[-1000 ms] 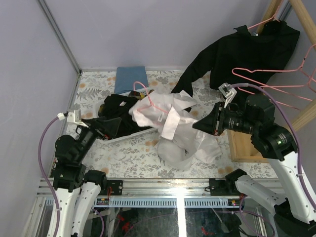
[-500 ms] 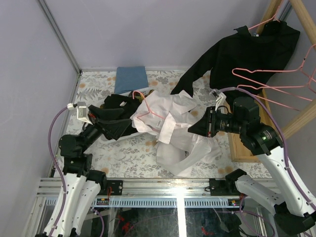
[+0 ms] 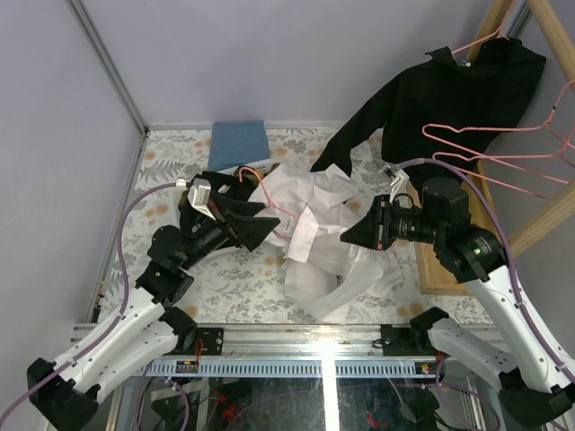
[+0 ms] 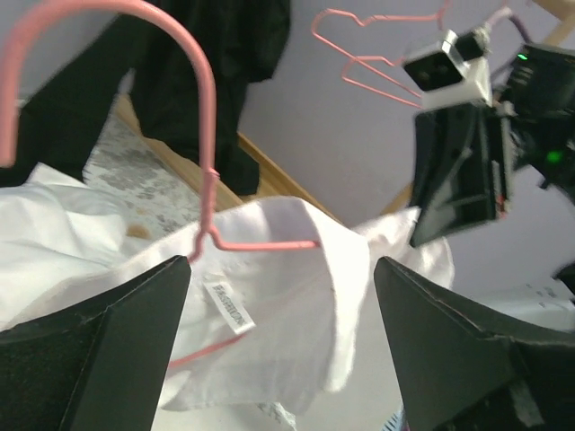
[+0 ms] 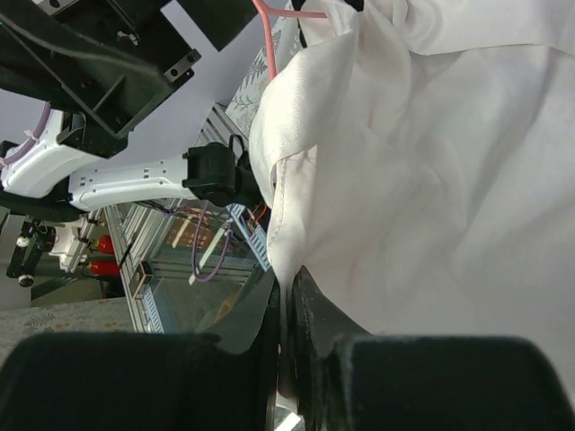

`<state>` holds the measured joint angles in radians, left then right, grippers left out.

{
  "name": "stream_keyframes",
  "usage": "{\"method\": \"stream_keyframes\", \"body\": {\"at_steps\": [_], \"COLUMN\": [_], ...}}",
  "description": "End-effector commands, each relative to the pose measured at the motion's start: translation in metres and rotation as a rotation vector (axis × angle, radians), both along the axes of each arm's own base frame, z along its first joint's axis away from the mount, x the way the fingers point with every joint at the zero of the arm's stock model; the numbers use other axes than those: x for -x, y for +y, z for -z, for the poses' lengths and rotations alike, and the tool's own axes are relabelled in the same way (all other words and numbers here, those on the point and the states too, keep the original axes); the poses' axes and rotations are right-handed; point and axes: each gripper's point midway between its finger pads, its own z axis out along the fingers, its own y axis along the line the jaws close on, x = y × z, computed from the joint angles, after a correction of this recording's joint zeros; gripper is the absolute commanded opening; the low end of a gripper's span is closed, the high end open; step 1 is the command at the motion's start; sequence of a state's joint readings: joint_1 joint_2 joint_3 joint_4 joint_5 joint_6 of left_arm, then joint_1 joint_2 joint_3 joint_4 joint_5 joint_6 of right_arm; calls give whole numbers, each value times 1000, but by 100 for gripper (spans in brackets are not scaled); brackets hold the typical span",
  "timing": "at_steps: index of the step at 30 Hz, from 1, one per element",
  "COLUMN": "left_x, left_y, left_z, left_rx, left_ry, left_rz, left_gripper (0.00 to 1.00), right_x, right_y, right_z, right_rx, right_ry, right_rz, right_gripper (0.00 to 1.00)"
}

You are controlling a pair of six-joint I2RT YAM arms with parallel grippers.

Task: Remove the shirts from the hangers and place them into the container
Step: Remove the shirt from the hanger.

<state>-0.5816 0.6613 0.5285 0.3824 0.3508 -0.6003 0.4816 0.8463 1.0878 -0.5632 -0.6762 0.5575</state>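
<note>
Holding the white shirt (image 3: pixel 334 244) mid-table, pink hanger (image 4: pixel 208 171) in its collar.
Pinching a fold of the cloth tight in the right gripper (image 5: pixel 286 296); spreading the left gripper (image 4: pixel 280 260) wide, fingers either side of the hanger's neck, seemingly clear of the wire. Lying rumpled on the flowered table (image 3: pixel 234 269) between both arms, well apart from the black shirt (image 3: pixel 449 94) hanging far right.

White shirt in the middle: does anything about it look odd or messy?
Yes. The white shirt lies crumpled on the table with a pink hanger inside its collar, while the right gripper pinches one fold.
</note>
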Motion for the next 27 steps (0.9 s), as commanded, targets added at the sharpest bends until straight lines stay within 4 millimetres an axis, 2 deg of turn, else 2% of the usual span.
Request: {"method": "stream_keyframes", "body": {"at_steps": [1,6,8,9,11,13,15,16,20,21,24,27], "left_x": [-32,-45,-46,-46,-43,-39,-35,-32,-27,-26,-24,-21], "left_y": [18,9,3,0,-9,-17,-23,-26,-30,-29,-29,-33], "left_z": [-19,-15,-14,-13,-12,-13,-13,-13,-11,-10,-7,-9], "left_rx": [57,57,53,45,23,4,-17,-26,-72,-87,-128,-154], "left_ry": [-74,-55,-58,-60,-62,-61,-56,-53,-53,-52,-54,-53], "left_rz": [-228,-235,-220,-205,-158,-107,-66,-50,-35,-40,-50,-40], "left_gripper": [82,78,73,68,44,23,5,1,0,0,0,0], "right_x": [10,13,14,14,14,12,8,4,-16,-21,-33,-36], "right_y": [5,5,5,5,4,2,-2,-4,-17,-20,-25,-18], "right_z": [-14,-14,-13,-13,-13,-11,-8,-6,0,-1,-8,-7], "right_rx": [-54,-59,-59,-58,-57,-44,-4,24,166,198,254,285], "right_ry": [-34,-35,-34,-34,-41,-54,-83,-105,-208,-236,-299,-317], "right_rz": [-55,-67,-73,-74,-73,-60,-43,-34,9,18,32,-50], "right_gripper": [0,0,0,0,0,5,15,22,66,73,85,87]}}
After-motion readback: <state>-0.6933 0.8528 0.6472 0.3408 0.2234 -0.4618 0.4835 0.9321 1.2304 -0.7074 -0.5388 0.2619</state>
